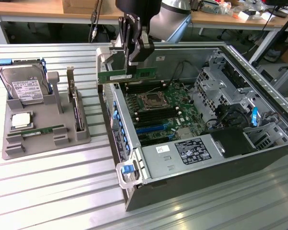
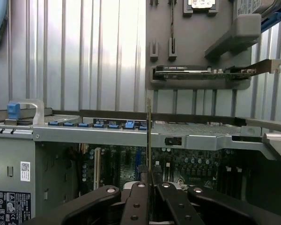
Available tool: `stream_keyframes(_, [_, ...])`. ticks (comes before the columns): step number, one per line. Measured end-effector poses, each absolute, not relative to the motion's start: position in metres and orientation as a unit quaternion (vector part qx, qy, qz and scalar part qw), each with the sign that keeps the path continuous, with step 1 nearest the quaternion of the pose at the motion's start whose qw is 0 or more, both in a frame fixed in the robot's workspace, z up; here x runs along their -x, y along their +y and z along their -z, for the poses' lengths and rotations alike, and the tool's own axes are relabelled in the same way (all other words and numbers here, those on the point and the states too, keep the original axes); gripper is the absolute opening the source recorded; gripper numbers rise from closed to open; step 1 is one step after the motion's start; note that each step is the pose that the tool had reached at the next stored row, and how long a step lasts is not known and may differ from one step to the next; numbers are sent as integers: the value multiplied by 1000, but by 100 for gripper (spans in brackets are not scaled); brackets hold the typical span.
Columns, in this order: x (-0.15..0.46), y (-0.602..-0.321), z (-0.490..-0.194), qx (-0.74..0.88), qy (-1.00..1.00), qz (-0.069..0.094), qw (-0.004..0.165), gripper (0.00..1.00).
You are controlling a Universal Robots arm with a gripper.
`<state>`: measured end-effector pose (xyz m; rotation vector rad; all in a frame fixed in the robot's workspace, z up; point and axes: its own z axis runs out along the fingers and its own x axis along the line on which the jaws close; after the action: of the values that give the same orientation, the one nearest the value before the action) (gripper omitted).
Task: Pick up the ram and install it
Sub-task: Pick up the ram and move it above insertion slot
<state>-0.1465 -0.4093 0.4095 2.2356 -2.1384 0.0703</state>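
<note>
The ram (image 1: 116,76) is a long green stick with a white label, held level and on edge over the back left part of the open computer case (image 1: 192,167). My gripper (image 1: 133,71) is shut on its upper edge near the middle. It hangs above the motherboard (image 1: 169,114), over the black memory slots (image 1: 143,89) beside the processor socket (image 1: 150,100), without touching them. In the wrist view the ram (image 2: 149,136) shows edge-on as a thin upright line rising from between my gripper (image 2: 150,180) fingers, with the case wall (image 2: 107,133) and the board beyond it.
On the exterior view's left a grey holder (image 1: 36,141) carries a hard drive (image 1: 24,85), a square silver processor (image 1: 20,120), another green stick (image 1: 43,130) and an upright expansion card (image 1: 76,103). Drive cages and cables (image 1: 225,110) fill the case's right side. Ribbed metal tabletop (image 1: 53,191) surrounds everything.
</note>
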Motion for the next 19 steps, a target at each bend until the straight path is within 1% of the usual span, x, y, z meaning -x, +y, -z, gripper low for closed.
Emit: stream_keyframes(19, [120, -407, -409, -722, -691, -23, 24, 12])
